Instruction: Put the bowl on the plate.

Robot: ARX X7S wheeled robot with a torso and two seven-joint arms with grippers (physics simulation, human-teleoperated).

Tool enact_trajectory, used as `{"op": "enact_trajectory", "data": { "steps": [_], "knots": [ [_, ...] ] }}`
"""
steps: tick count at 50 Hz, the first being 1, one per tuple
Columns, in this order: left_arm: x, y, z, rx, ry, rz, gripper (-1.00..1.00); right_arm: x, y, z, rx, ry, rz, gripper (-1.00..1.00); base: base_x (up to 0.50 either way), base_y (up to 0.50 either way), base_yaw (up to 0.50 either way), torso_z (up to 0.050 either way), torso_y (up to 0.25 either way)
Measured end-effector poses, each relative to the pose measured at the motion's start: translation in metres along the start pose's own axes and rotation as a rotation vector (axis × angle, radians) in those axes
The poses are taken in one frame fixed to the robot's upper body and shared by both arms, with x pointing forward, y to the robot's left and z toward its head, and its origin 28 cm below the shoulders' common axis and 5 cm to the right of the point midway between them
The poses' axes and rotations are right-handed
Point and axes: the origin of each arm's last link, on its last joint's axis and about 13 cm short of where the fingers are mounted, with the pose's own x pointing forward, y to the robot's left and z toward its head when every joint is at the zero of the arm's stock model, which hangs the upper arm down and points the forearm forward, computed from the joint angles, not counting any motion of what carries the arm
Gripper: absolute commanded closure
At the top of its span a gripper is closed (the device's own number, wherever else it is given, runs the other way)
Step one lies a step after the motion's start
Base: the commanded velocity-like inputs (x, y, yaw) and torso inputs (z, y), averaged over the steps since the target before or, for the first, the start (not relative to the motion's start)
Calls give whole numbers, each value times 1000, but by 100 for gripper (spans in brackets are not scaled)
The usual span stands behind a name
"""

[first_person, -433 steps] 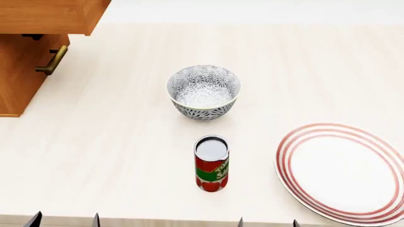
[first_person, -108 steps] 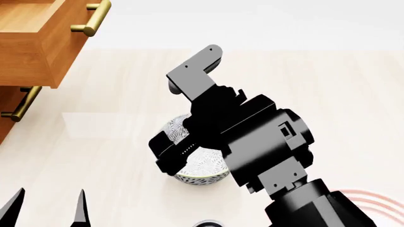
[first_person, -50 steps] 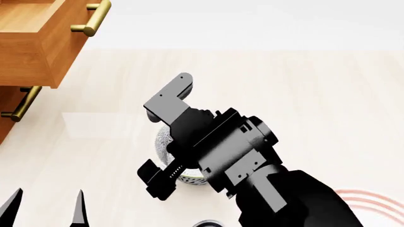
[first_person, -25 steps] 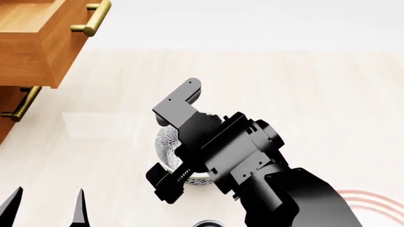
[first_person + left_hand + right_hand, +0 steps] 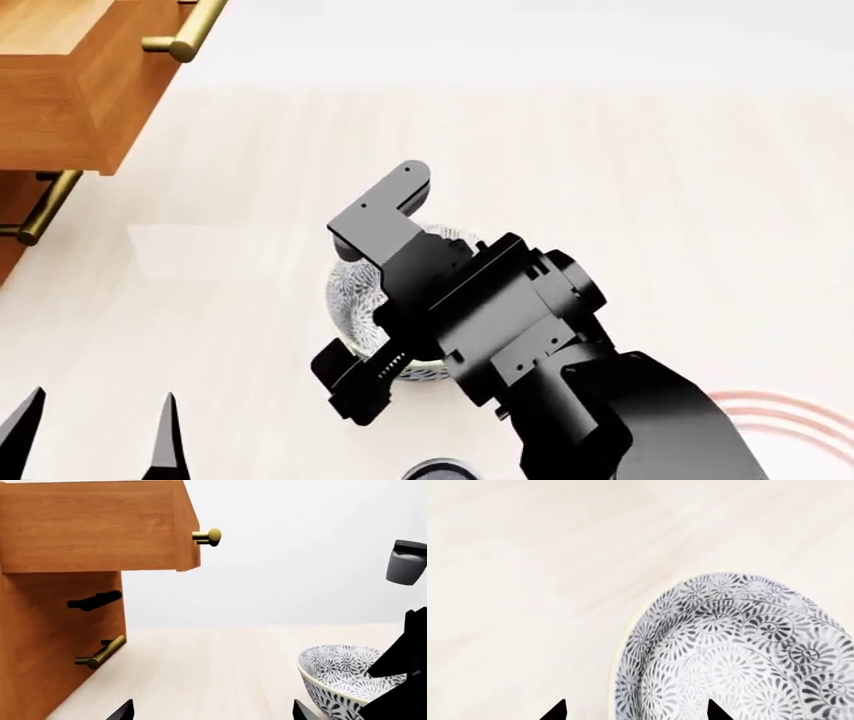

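Note:
The grey-and-white floral bowl (image 5: 350, 300) (image 5: 740, 650) (image 5: 337, 677) stands upright on the pale counter, mostly hidden in the head view by my right arm. My right gripper (image 5: 637, 712) is open and straddles the bowl's rim, one fingertip outside the wall and one over the inside. Whether the fingers touch the rim I cannot tell. Only an arc of the plate (image 5: 787, 412), with its red rings, shows at the head view's lower right. My left gripper (image 5: 96, 440) (image 5: 212, 712) is open and empty near the counter's front left.
A wooden cabinet (image 5: 80, 80) (image 5: 87, 530) with brass handles stands at the back left, one drawer pulled out. The can's top (image 5: 434, 470) peeks in at the front edge of the head view, just in front of the bowl.
My right gripper has come down from above the bowl to its left rim and has held there for the last half second. The head view has shifted slightly.

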Motion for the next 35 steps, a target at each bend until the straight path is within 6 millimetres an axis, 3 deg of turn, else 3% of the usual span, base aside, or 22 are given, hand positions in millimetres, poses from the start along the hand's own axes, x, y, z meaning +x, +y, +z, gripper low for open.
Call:
{"op": "enact_trajectory", "data": {
  "steps": [15,35],
  "knots": [
    [-1,0,2,-2,-8,-1,-100,1,0,-1,0,5,1,-100,0,0,0,0,-98],
    [-2,-1,3,-4,-11,-2,-100,2,1,-3,-3,10,3,-100,0,0,0,0,-7]
  ]
}}
